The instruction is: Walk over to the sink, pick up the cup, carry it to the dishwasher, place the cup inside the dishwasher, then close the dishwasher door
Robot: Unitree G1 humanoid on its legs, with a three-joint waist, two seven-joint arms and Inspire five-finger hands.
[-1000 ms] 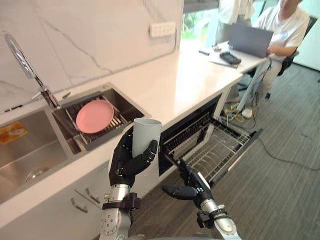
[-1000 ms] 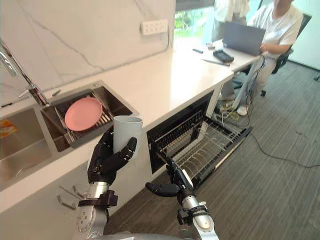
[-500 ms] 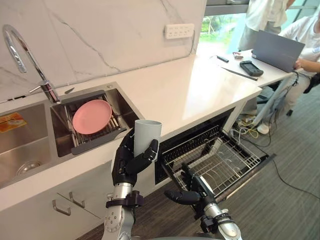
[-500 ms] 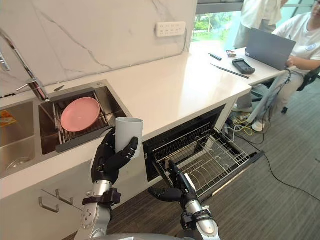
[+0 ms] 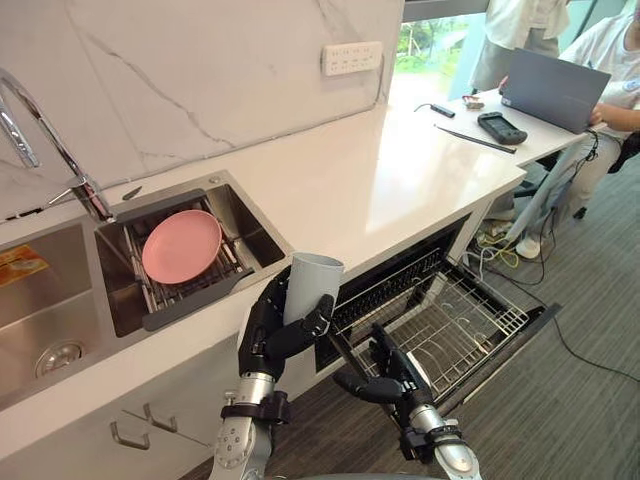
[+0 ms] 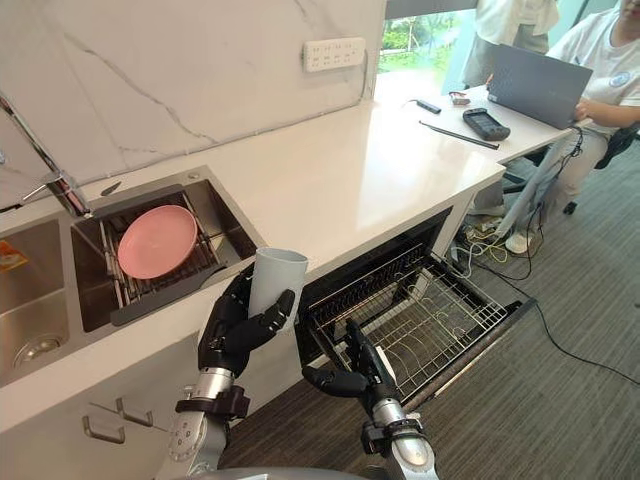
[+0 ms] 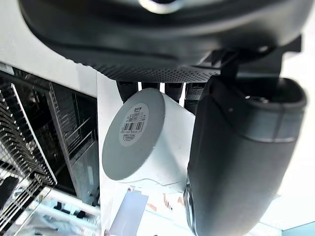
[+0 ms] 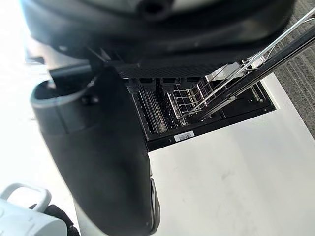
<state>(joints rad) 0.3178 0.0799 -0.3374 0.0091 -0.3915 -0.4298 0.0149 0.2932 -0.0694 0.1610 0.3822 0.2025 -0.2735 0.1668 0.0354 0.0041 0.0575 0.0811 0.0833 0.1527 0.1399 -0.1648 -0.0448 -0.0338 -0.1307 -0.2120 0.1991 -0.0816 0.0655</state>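
Cup [image 5: 312,285] sits in my left hand [image 5: 268,338], fingers and thumb wrapped round it, mouth up, slightly tilted, in front of the counter [image 5: 400,190] edge, beside the open dishwasher [image 5: 400,278]. My right hand [image 5: 385,382] hangs low by the pulled-out rack [image 5: 460,325], fingers loose and apart, holding nothing. Pink plate [image 5: 181,245] rests in the sink [image 5: 255,225].

The white counter [image 5: 400,190] runs from the sink [image 5: 40,320], set into it at the left, to the far right end by the window. On that far end lie a grey laptop [image 5: 555,90], a dark handheld device [image 5: 497,127] w/ a thin dark stick [image 5: 468,139] just beside it, and a small dark item [image 5: 436,109] approx. near the wall. Below, the grey carpet floor [image 5: 590,410] carries loose cables [image 5: 497,252] under the counter's end.
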